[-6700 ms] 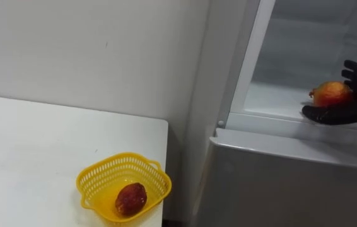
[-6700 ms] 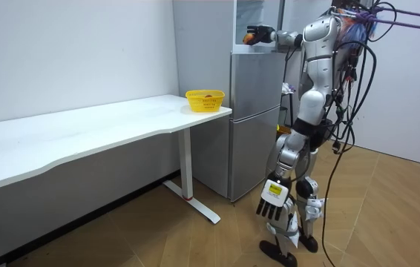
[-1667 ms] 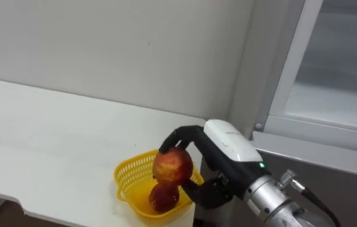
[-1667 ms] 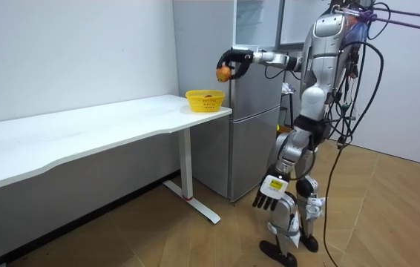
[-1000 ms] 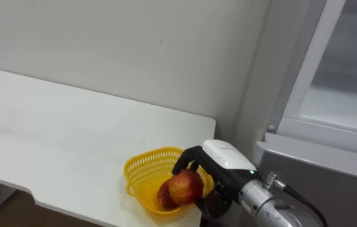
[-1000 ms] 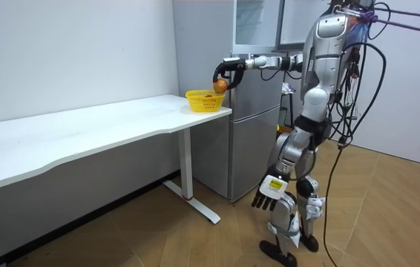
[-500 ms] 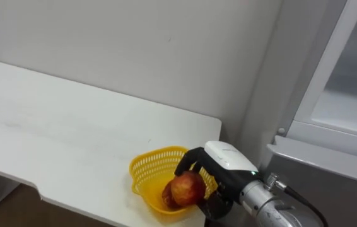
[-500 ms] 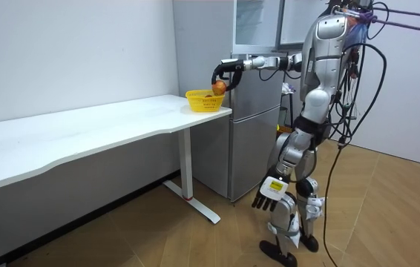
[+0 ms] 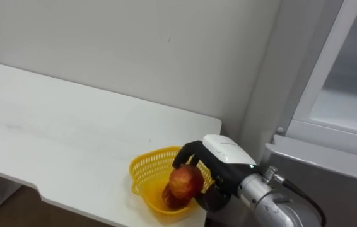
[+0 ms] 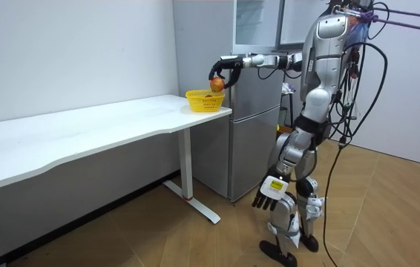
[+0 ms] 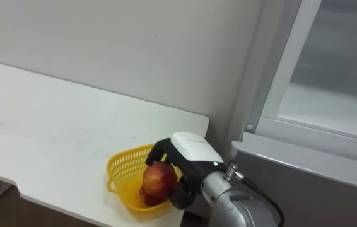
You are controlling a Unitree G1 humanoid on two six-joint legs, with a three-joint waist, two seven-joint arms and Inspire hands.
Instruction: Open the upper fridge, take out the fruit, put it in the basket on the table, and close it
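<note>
My right hand (image 9: 224, 152) reaches over the yellow basket (image 9: 144, 169) at the table's near corner, its fingers curled round a red-yellow fruit (image 9: 186, 181). The fruit hangs just above a darker red fruit (image 9: 171, 200) that lies in the basket. In the room view the right hand (image 10: 220, 70) holds the fruit (image 10: 217, 84) right above the basket (image 10: 204, 100). I stand in front of the fridge. My left hand (image 10: 271, 196) hangs open beside my thigh.
The white table (image 9: 52, 132) stretches off to the left against the wall. At the right stands the grey fridge (image 9: 320, 167), its upper compartment (image 9: 352, 82) open and its white shelf bare. The basket sits close to the table's edge by the fridge.
The right hand has carried the fruit a little further over the basket and raised it slightly. Its fingers still curl round it. The left hand has stayed down.
</note>
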